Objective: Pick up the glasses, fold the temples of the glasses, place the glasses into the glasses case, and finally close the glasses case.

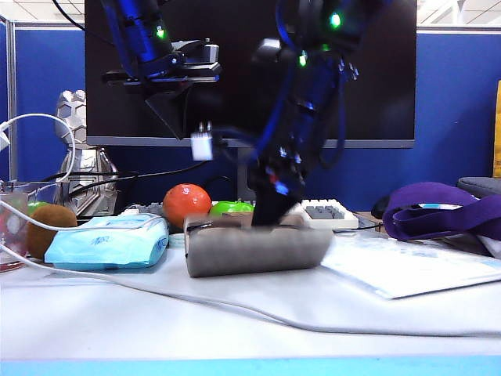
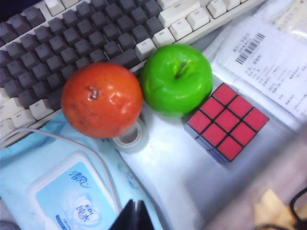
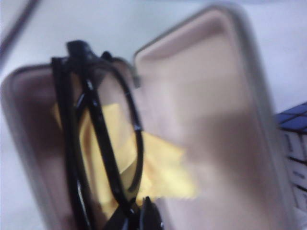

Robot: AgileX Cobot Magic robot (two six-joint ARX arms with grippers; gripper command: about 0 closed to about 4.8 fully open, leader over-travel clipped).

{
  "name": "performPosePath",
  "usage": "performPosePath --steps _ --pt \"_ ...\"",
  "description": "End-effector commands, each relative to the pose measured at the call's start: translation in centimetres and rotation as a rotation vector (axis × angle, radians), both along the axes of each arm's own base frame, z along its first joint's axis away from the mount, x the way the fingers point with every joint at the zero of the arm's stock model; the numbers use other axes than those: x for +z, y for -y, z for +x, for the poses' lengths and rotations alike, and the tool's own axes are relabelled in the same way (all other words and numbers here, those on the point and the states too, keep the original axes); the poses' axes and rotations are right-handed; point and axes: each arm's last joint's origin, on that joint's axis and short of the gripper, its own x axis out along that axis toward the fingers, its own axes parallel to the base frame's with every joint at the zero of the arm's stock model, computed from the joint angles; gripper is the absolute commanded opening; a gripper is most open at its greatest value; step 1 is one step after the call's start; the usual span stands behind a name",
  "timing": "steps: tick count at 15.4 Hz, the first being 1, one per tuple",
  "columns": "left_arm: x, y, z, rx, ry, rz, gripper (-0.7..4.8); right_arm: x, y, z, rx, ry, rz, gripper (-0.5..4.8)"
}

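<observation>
Right gripper (image 3: 139, 215) clamped on glasses (image 3: 96, 143) inside open glasses case (image 3: 211, 120); left gripper (image 2: 135, 213) closed, empty, above wipes pack (image 2: 72, 191)

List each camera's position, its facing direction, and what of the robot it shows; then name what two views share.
Exterior view: low at the table's front edge, facing the monitor; both arms show, the right claw down at the glasses case.
Left wrist view: raised on the left arm, looking down on the orange, green apple and cube; shut left claw tips show.
Right wrist view: close above the open case, glasses inside; right claw tips show.
Shared: orange and apple in exterior and left wrist views.
</observation>
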Motion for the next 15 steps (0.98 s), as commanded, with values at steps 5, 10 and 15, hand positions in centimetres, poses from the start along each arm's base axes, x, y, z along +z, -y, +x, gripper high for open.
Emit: performPosePath --steps 5,10,15 --pt "0.3 -0.1 -0.1 0.001 0.007 -0.010 0.17 -0.3 0.0 0.1 0.015 0.087 -0.041 -0.01" --pt "0.3 0.0 0.0 0.001 0.011 -0.012 0.17 2.1 0.4 -0.2 0.012 0.197 -0.049 -0.01" --pt "0.3 0.0 0.0 -0.001 0.005 -0.035 0.17 1.7 0.3 0.2 0.014 0.205 -0.039 -0.01"
